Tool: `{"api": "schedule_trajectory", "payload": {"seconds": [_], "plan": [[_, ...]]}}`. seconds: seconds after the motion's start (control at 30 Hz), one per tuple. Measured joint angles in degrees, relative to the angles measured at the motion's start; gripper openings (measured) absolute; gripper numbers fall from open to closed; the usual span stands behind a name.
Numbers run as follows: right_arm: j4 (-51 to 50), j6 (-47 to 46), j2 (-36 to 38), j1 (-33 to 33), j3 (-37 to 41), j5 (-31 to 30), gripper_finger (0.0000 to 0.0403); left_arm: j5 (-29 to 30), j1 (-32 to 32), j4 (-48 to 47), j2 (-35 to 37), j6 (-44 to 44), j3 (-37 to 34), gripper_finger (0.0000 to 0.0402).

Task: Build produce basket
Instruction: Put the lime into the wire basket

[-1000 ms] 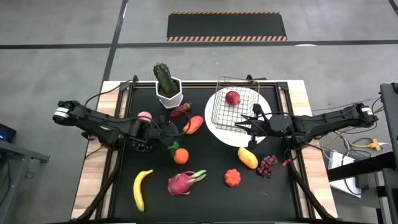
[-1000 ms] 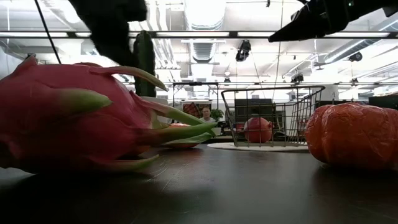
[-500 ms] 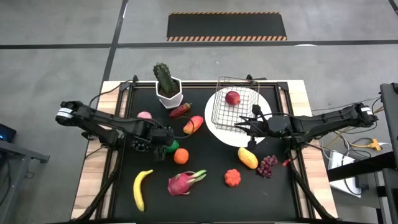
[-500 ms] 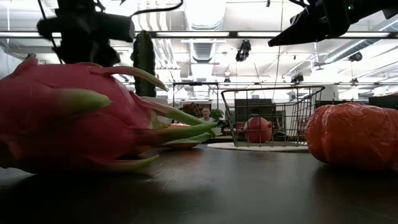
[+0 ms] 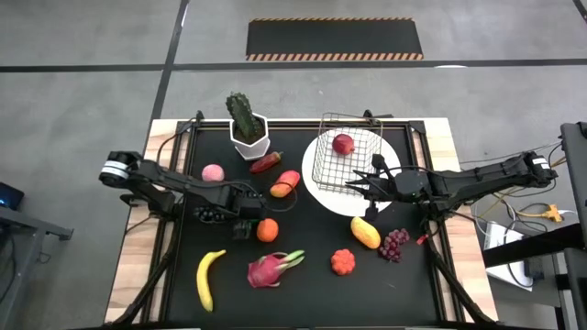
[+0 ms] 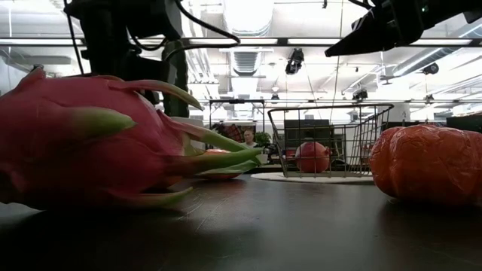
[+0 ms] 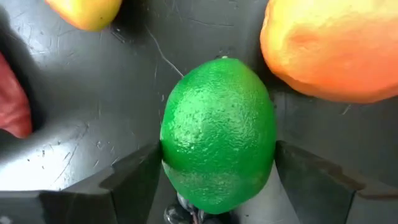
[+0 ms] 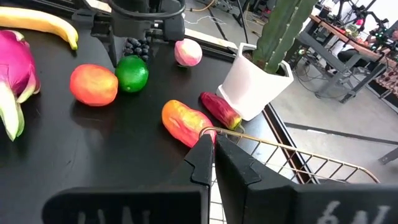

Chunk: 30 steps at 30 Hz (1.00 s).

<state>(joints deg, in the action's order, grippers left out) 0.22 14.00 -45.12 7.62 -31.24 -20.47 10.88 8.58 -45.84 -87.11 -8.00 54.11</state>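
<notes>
Left gripper (image 7: 214, 186) closed — green lime (image 7: 217, 134) sitting between its fingers (image 7: 134, 180), just beside the orange (image 7: 333, 46); right gripper (image 5: 356, 186) hovering shut beside the basket (image 5: 344, 158).

The lime (image 7: 217, 134) has a pebbled, slightly glossy plastic-looking skin; the black table (image 7: 93, 112) is scuffed and sheeny; the basket (image 5: 341, 158) is thin metal wire.

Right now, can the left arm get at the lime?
Probably yes: the left gripper is already closed on the lime. The orange lies close beside it.
</notes>
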Motion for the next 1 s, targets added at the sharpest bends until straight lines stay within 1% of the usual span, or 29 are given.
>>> {"api": "schedule_trajectory", "payload": {"seconds": [0.1, 0.33, 0.5, 0.6, 0.7, 0.77, 0.83, 0.9, 1.0], "plan": [[0.0, -0.5, 0.0, 0.0, 0.0, 0.0, 0.0009, 0.1, 0.0, 0.0, -0.4, 0.8, 0.2, 0.0274], [0.0, -1.3, 0.0, 0.0, 0.7, 0.0, 0.0009, 0.0, 0.0, -0.1, 1.3, 0.9, 0.0, 0.0224], [0.1, -2.2, 0.0, 0.0, 1.6, 0.0, 0.0009, 1.0, 0.0, -0.3, 1.7, 0.9, 0.3, 0.0211], [1.7, -3.3, 0.0, 0.0, 2.2, 0.0, 0.0009, 3.2, 0.0, -2.4, 2.2, 0.9, 1.2, 0.0210], [5.3, -4.0, -0.1, 0.0, 3.2, 0.0, 0.0009, 8.4, 0.0, -3.1, 4.8, -0.5, 2.2, 0.0209], [7.7, -4.0, -0.1, 0.0, 3.9, 0.0, 0.0009, 11.6, 0.2, -1.4, 7.2, -1.9, 2.7, 0.0209], [9.3, -4.0, -0.1, 0.0, 4.4, 0.0, 0.0009, 14.4, 0.3, 2.5, 10.2, -3.0, 2.9, 0.0209], [10.4, -4.7, -0.1, 0.0, 4.7, 0.4, 0.0009, 17.3, 0.8, 8.3, 13.2, -3.4, 2.7, 0.0208], [14.8, -5.8, -0.4, -0.1, 5.8, 4.7, 0.0009, 21.1, 2.1, 20.0, 17.0, -1.4, 1.0, 0.0208]]}}
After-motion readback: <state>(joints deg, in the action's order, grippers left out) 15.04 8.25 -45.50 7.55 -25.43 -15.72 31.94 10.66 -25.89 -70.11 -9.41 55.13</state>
